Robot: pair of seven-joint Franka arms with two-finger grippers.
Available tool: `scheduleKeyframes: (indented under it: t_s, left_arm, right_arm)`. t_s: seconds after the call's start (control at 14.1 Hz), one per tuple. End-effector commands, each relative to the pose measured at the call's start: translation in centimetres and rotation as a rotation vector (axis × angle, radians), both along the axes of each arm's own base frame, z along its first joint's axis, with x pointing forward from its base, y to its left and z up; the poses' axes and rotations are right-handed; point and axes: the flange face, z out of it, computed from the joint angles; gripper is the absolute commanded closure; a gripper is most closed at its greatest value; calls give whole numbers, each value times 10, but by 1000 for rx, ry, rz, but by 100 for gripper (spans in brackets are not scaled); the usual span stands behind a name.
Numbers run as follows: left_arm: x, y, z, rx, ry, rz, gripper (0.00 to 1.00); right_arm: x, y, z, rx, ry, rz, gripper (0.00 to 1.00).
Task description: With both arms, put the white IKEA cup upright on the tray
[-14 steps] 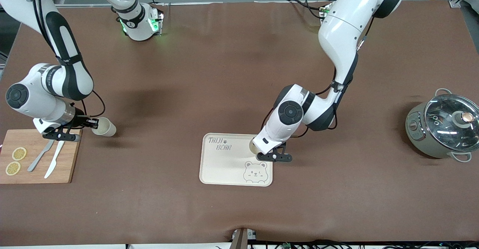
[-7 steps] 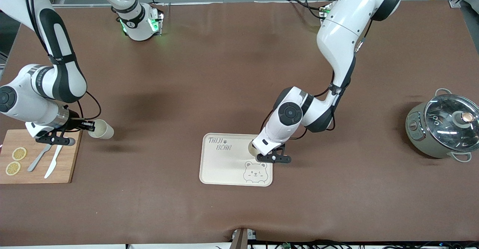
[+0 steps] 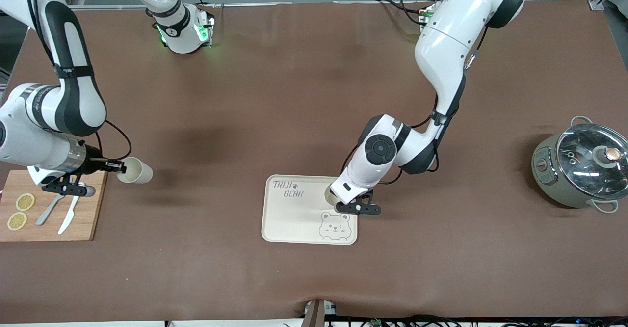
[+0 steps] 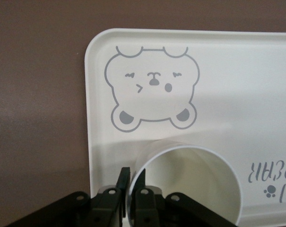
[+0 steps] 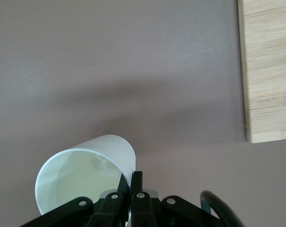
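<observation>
While L gripper (image 4: pixel 132 189) pinches a cup (image 4: pixel 190 182) rim on the tray (image 3: pixel 289 219) (upright), R gripper (image 5: pixel 131 187) grips another cup (image 5: pixel 83 177) above table (image 3: pixel 294 96).

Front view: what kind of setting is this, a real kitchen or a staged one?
Probably a staged lab tabletop with kitchen props. A brown mat covers the table, metal framing shows at its edge, and a cooking pot, a cutting board with cutlery and a bear-print tray sit spaced out.
</observation>
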Motion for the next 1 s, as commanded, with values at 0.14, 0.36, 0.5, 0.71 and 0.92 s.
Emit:
scheduleKeyframes:
  t_s: [0.14,0.36,0.5,0.71,0.92]
  left_arm:
    - [3,-4,1,13,-32,-20,0]
    - [4,-4,9,11,-36,-17,0]
    - [4,-4,23,13,-36,-17,0]
    - [6,2,45,30,-21,-16,0]
    - [8,10,71,41,-12,-13,0]
  right_arm:
    - [10,43,21,-5,-14,-102,100]
    - [18,82,30,-12,-28,-161,100]
    - [20,102,34,-14,-33,-202,100]
    - [26,137,32,13,-24,-279,100]
    - [35,173,32,7,-29,-348,100]
